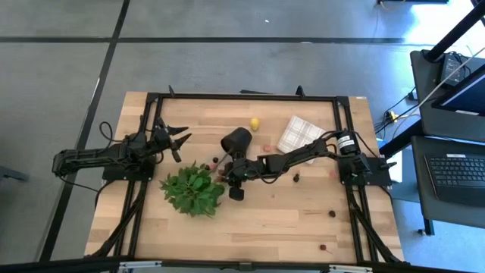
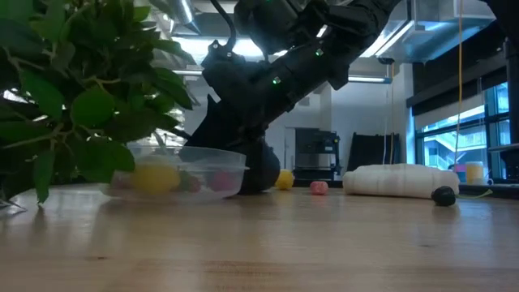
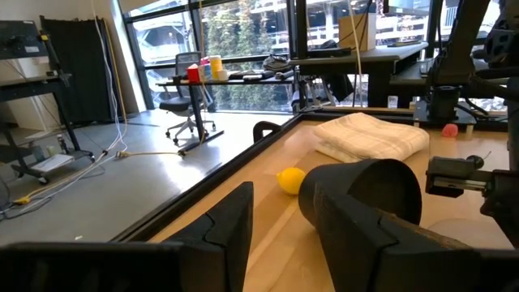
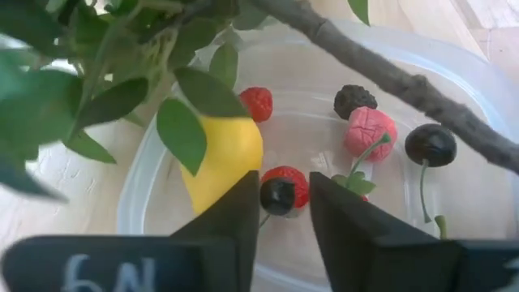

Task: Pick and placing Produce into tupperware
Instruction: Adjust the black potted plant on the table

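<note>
I've got my right gripper (image 4: pixel 280 212) over the tupperware (image 4: pixel 146 166), fingers apart around a dark cherry (image 4: pixel 277 195); several fruits are inside, several lie beyond it; left gripper (image 1: pixel 176 141) waits open

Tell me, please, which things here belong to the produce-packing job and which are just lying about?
Job: clear shallow plastic tupperware; red, pink and dark berries; small yellow lemons; right gripper.
Lying about: leafy green potted plant; white checked folded cloth; dark cylindrical container; idle left gripper.
</note>
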Controlling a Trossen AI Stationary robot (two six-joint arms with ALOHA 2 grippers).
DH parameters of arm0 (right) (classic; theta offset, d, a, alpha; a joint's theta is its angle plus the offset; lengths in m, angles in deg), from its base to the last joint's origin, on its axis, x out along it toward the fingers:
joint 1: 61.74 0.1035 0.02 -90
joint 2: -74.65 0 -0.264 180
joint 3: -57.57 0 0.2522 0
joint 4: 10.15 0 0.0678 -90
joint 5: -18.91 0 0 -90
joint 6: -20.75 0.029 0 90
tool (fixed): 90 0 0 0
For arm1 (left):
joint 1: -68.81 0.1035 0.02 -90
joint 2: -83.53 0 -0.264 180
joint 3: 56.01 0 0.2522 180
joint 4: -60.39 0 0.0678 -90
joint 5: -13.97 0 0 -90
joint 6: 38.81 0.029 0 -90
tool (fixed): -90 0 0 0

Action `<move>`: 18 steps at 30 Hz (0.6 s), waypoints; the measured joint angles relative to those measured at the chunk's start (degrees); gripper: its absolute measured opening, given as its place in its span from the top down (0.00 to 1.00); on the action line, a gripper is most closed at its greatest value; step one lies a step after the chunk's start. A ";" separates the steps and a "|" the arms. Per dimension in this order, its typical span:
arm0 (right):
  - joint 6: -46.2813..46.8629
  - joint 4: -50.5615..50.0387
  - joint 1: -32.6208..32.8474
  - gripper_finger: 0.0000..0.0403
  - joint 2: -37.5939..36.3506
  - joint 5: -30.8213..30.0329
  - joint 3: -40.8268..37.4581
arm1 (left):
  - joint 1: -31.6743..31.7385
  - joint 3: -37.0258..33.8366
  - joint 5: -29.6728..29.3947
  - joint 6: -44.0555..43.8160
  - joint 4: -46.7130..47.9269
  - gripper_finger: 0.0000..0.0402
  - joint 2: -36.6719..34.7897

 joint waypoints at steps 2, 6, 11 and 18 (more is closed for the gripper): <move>0.06 0.00 0.00 0.68 0.00 0.00 0.00 | -0.02 0.01 0.00 0.00 0.00 0.69 0.01; -0.16 0.00 0.00 0.59 -0.02 0.00 0.00 | -0.02 0.01 0.00 0.00 0.00 0.69 -0.01; -1.78 -0.04 0.00 0.52 -0.61 0.00 0.09 | -0.02 0.00 0.00 0.00 0.00 0.69 0.00; -6.39 -4.24 0.00 0.49 -4.48 -0.10 1.12 | 0.00 0.01 -0.02 0.00 0.00 0.69 0.01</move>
